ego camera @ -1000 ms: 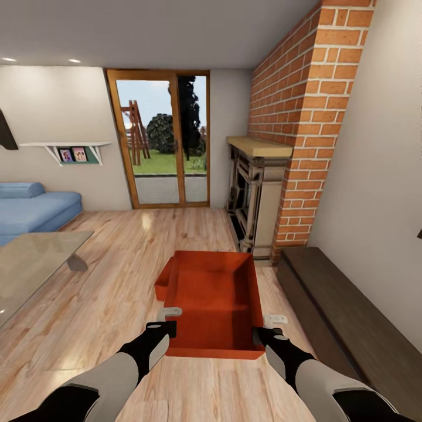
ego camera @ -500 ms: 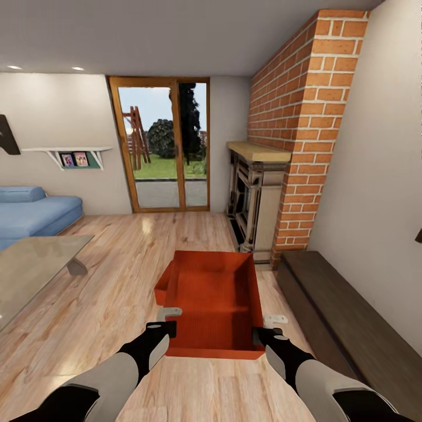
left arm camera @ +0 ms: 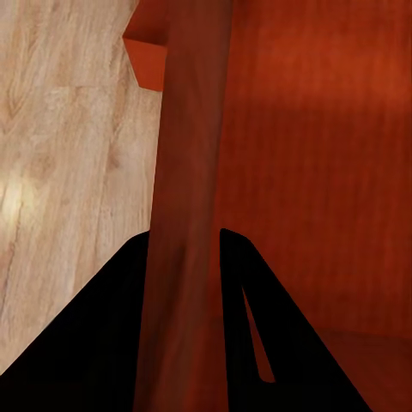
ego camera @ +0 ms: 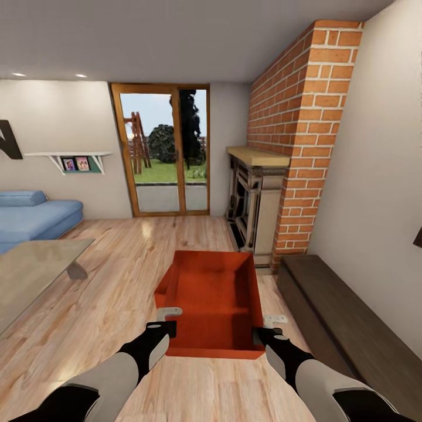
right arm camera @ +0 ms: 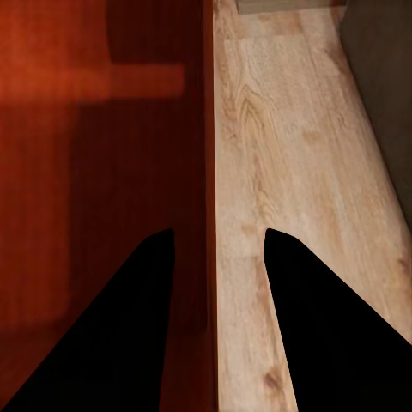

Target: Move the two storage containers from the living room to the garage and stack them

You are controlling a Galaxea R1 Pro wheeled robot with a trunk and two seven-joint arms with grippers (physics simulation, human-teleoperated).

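Note:
I am in the living room, on light wood planks. An orange-red storage container hangs in front of me between both arms. A corner of the second storage container sticks out beneath it on the left, also seen as a corner in the left wrist view. My left gripper is shut on the upper bin's left wall. My right gripper straddles the right wall, which stands clear of both fingers. The garage and its floor are out of view.
A red-brick fireplace stands ahead on the right, with a dark low bench along the right wall. Wood-framed glass doors are straight ahead. A glass coffee table and blue sofa are at the left.
The whole room has shifted a little in the picture, so the camera has moved. The upper container and both grippers keep the same place relative to me.

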